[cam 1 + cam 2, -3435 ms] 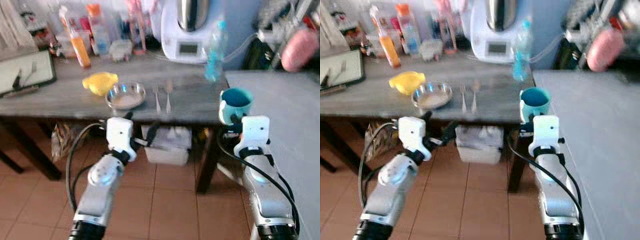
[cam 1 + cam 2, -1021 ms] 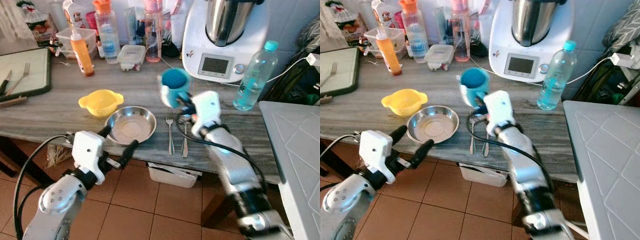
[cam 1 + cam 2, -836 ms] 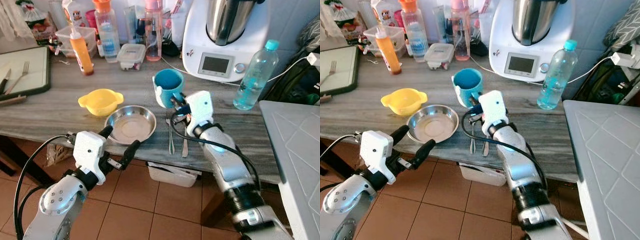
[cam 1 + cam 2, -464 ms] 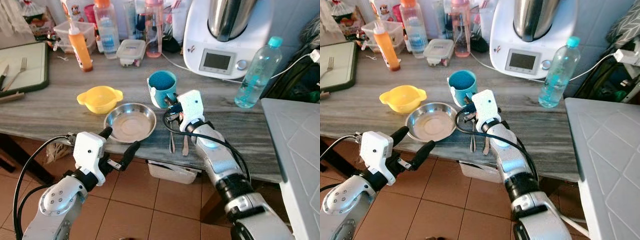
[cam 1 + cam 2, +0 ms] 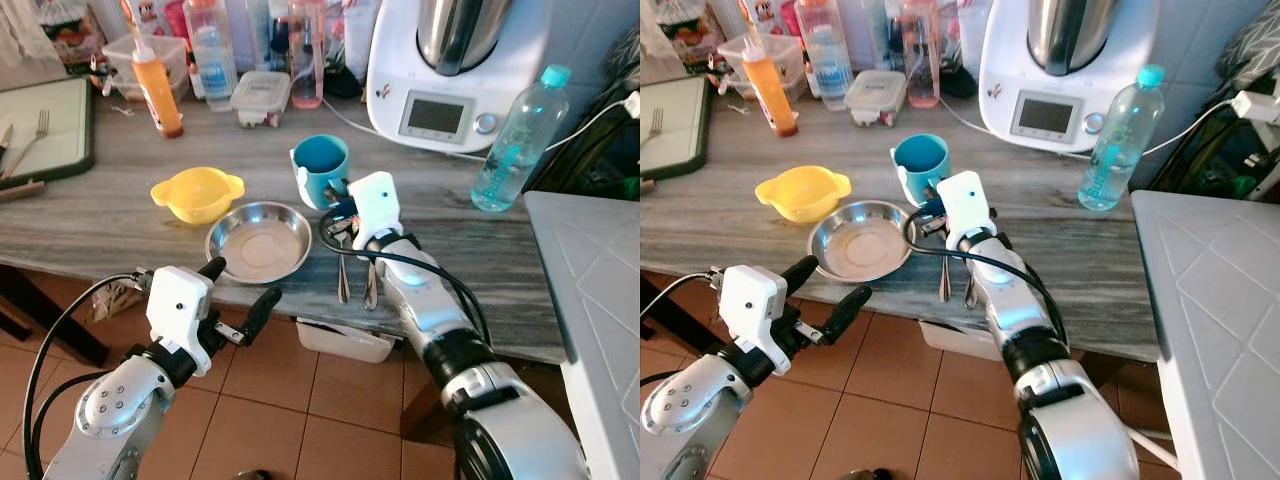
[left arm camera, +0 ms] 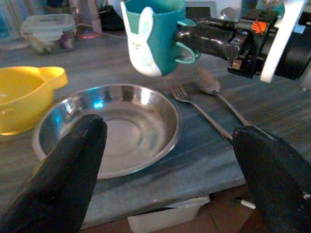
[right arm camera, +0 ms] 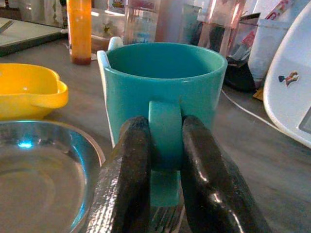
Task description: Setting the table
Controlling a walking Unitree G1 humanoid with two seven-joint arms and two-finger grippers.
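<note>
The teal mug [image 5: 321, 167] stands upright, mouth up, its long axis vertical and its handle turned back toward the right gripper [image 7: 164, 145], whose two black fingers [image 7: 127, 184] pinch that handle from either side. In the left wrist view the mug's base is still clear of the grey table [image 5: 90, 215]. A second ago the mug was carried higher, to the right of the cutlery; half a second ago it was lower and closer to the bowls, and now it has come down level beyond the fingertips, just past the tops of the fork [image 5: 341, 270] and spoon [image 5: 369, 275], which lie under the gripper's wrist. That suggests the placing step is nearly done and only the lowering and letting go remain.

To the gripper's left sits the steel bowl [image 5: 258, 241], just beside the mug, with the yellow bowl [image 5: 197, 192] beyond it. Farther ahead stand the white kitchen machine [image 5: 445, 70] and, off to the right, the water bottle [image 5: 511, 140].

The left gripper [image 5: 237, 292] hovers above the table edge in front of the steel bowl, fingers spread wide and holding nothing
</note>
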